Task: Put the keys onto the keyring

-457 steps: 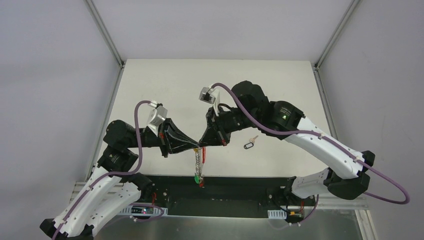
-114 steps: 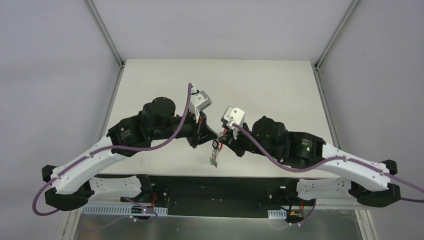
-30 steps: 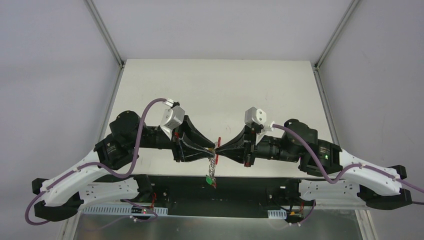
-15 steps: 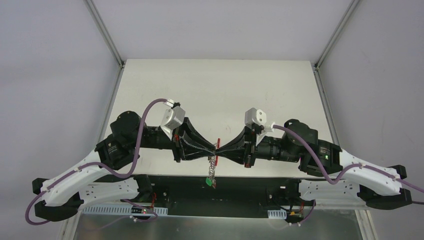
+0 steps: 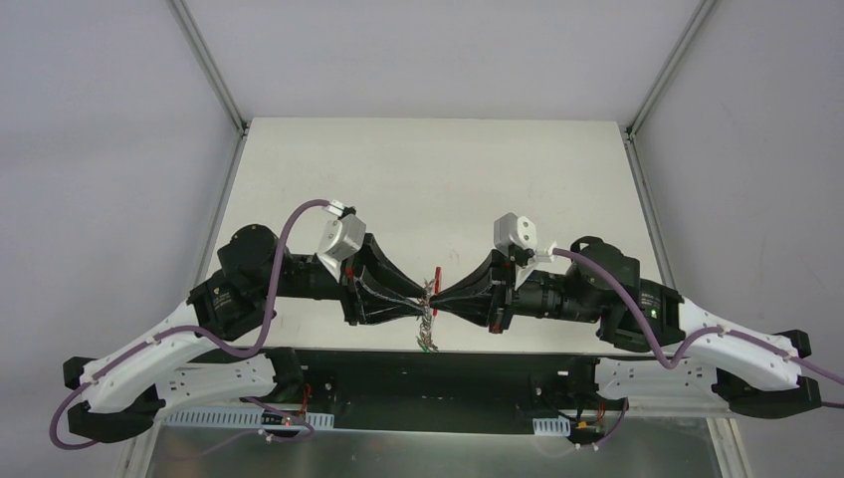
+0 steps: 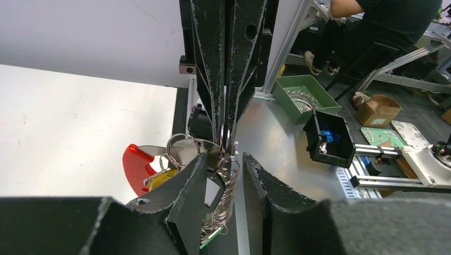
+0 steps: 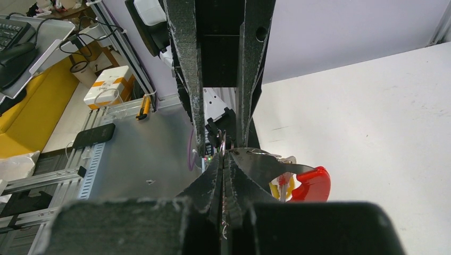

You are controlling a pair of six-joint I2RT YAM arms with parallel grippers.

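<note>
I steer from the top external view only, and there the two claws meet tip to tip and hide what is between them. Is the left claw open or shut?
Observer: Open. In the left wrist view the left claw has its fingers apart, with the loops of the keyring between them.
Operator: And the right claw?
Observer: Shut. The right wrist view shows the right claw closed on a thin metal ring.
Operator: Which tag is nearest to the tips?
Observer: A black-framed tag, hanging between the left claw's fingers.
</note>
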